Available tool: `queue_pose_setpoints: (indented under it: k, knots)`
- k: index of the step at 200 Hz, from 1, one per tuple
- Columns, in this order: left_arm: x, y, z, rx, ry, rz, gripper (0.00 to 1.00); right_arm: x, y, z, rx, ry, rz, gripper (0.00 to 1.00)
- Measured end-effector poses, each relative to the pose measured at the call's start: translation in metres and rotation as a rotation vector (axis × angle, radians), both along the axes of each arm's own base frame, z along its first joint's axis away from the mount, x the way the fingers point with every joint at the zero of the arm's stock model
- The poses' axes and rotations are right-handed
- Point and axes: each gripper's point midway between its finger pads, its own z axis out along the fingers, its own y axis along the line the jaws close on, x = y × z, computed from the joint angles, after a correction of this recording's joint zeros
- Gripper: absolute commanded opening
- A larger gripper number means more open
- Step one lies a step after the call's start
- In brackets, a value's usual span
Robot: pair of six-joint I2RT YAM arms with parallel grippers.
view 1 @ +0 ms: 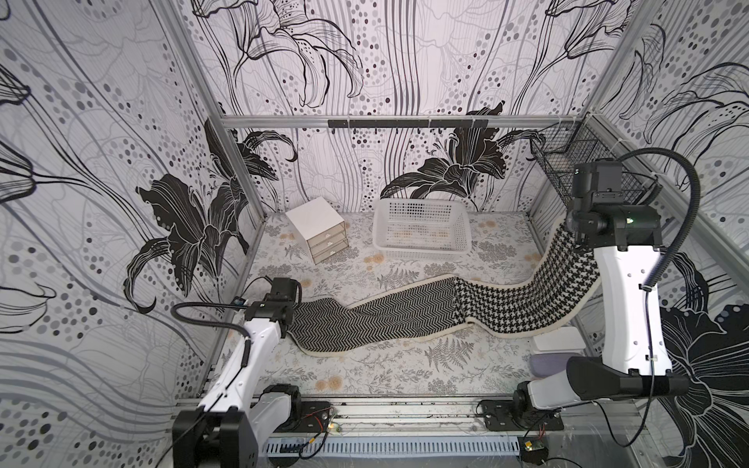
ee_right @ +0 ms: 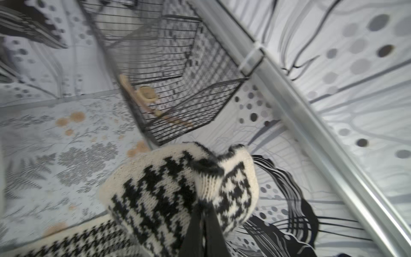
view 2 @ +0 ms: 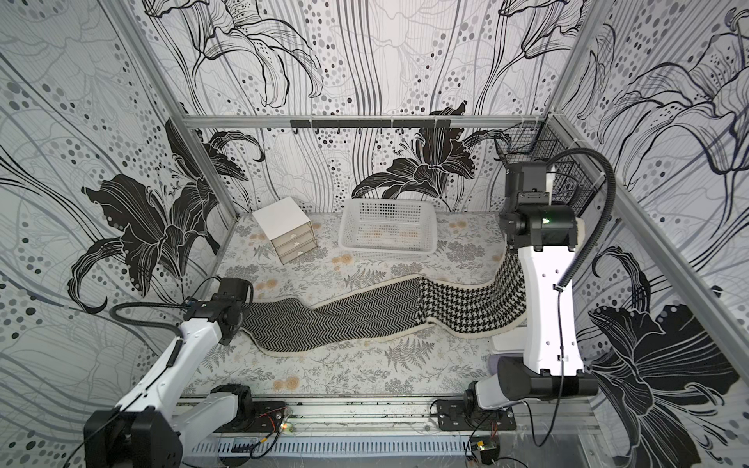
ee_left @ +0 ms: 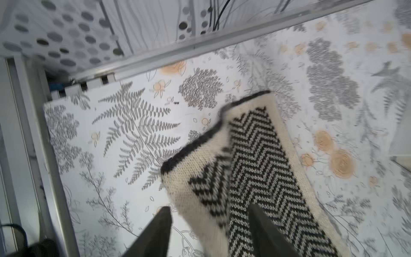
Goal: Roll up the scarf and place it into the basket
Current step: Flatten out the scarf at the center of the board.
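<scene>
While the one scarf [view 1: 405,312] stretches unrolled from one pair of jaws to the other, the two grippers differ. The left gripper [ee_left: 211,211] stands wide open, and the herringbone end lies loose between its two fingers [ee_left: 155,235]. The right gripper [ee_right: 202,213] is pinched closed on the houndstooth end, lifted off the table. One white basket [view 1: 417,201] sits well apart from both jaws, one drawer box [view 1: 320,231] beside it. One black wire basket [ee_right: 178,77] hangs just beyond the right jaws.

The scarf [view 1: 405,312] is black-and-white herringbone and houndstooth, the basket [view 1: 417,212] white.
</scene>
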Motion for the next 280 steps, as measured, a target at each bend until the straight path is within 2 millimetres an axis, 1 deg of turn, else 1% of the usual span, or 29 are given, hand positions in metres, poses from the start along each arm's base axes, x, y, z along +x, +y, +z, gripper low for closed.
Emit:
queue_pose_setpoints:
  k: [6, 24, 36, 49, 63, 87, 101, 108, 111, 115, 118, 120, 123, 127, 131, 133, 136, 139, 146, 161, 174, 187, 196, 211, 220, 232, 250, 267, 280]
  knots:
    - [-0.003, 0.000, 0.010, 0.003, -0.050, 0.000, 1.00, 0.004, 0.015, -0.007, 0.018, 0.012, 0.047, 0.00]
    - [-0.011, 0.003, 0.034, 0.013, -0.140, 0.010, 0.99, 0.016, 0.071, -0.035, 0.086, 0.067, 0.221, 0.00]
    - [-0.013, 0.004, 0.040, 0.019, -0.134, 0.010, 0.99, 0.018, 0.109, -0.054, 0.135, 0.105, 0.331, 0.00]
    - [-0.012, 0.004, 0.043, 0.024, -0.108, 0.000, 0.99, 0.012, 0.153, -0.073, 0.181, 0.146, 0.443, 0.00]
    - [-0.007, 0.003, 0.044, 0.028, -0.091, -0.018, 0.99, -0.001, 0.201, -0.088, 0.224, 0.169, 0.558, 0.00]
    - [-0.003, 0.002, 0.043, 0.026, -0.075, -0.050, 0.99, -0.036, 0.292, -0.108, 0.297, 0.206, 0.765, 0.00]
    - [-0.002, 0.002, 0.044, 0.024, -0.069, -0.060, 0.99, -0.056, 0.354, -0.115, 0.342, 0.227, 0.880, 0.00]
    - [-0.001, 0.003, 0.045, 0.023, -0.067, -0.062, 0.99, -0.065, 0.388, -0.118, 0.371, 0.231, 0.929, 0.00]
    - [-0.001, 0.004, 0.045, 0.023, -0.065, -0.062, 0.99, -0.070, 0.407, -0.120, 0.387, 0.237, 0.955, 0.00]
    - [0.000, 0.004, 0.046, 0.023, -0.065, -0.061, 0.99, -0.073, 0.423, -0.120, 0.403, 0.232, 0.975, 0.00]
    - [0.001, 0.005, 0.047, 0.025, -0.066, -0.062, 0.99, -0.078, 0.442, -0.122, 0.426, 0.231, 0.996, 0.09]
    - [0.001, 0.005, 0.048, 0.024, -0.067, -0.062, 0.99, -0.079, 0.449, -0.123, 0.433, 0.230, 1.003, 0.14]
    - [0.001, 0.006, 0.049, 0.025, -0.068, -0.061, 0.99, -0.084, 0.466, -0.125, 0.458, 0.231, 1.022, 0.22]
    - [0.002, 0.007, 0.051, 0.027, -0.070, -0.062, 0.99, -0.088, 0.482, -0.128, 0.479, 0.231, 1.040, 0.35]
    - [0.002, 0.008, 0.052, 0.029, -0.070, -0.063, 0.99, -0.094, 0.498, -0.132, 0.514, 0.235, 1.057, 0.60]
    - [0.002, 0.009, 0.053, 0.030, -0.072, -0.062, 0.99, -0.096, 0.505, -0.135, 0.522, 0.237, 1.068, 0.76]
    - [0.002, 0.009, 0.053, 0.030, -0.072, -0.063, 0.99, -0.101, 0.516, -0.139, 0.543, 0.244, 1.082, 0.94]
    - [0.002, 0.010, 0.054, 0.030, -0.072, -0.064, 0.99, -0.104, 0.522, -0.142, 0.558, 0.250, 1.090, 0.99]
    - [0.002, 0.011, 0.055, 0.030, -0.071, -0.067, 0.99, -0.110, 0.534, -0.150, 0.587, 0.266, 1.106, 1.00]
    - [0.003, 0.011, 0.054, 0.024, -0.062, -0.084, 0.99, -0.113, 0.534, -0.160, 0.606, 0.276, 1.099, 1.00]
    - [0.007, 0.009, 0.050, 0.012, -0.044, -0.108, 0.99, -0.104, 0.517, -0.160, 0.614, 0.262, 1.070, 1.00]
    - [0.016, 0.004, 0.044, -0.013, -0.035, -0.146, 0.99, -0.089, 0.483, -0.158, 0.622, 0.238, 1.013, 1.00]
    - [0.025, -0.002, 0.036, -0.044, -0.028, -0.187, 0.99, -0.075, 0.451, -0.156, 0.620, 0.215, 0.953, 1.00]
    - [0.039, -0.015, 0.017, -0.113, 0.005, -0.259, 0.99, -0.053, 0.398, -0.156, 0.600, 0.170, 0.841, 1.00]
    - [0.049, -0.025, 0.004, -0.160, 0.027, -0.303, 1.00, -0.046, 0.374, -0.160, 0.585, 0.158, 0.788, 1.00]
    - [0.059, -0.041, -0.016, -0.218, 0.063, -0.363, 1.00, -0.041, 0.345, -0.175, 0.556, 0.170, 0.720, 1.00]
    - [0.070, -0.072, -0.041, -0.300, 0.110, -0.458, 0.99, -0.040, 0.311, -0.215, 0.503, 0.240, 0.631, 0.99]
    - [0.077, -0.106, -0.057, -0.370, 0.130, -0.539, 0.98, -0.044, 0.286, -0.250, 0.463, 0.316, 0.562, 0.97]
    - [0.081, -0.131, -0.065, -0.395, 0.150, -0.591, 0.98, -0.047, 0.273, -0.265, 0.444, 0.352, 0.528, 0.96]
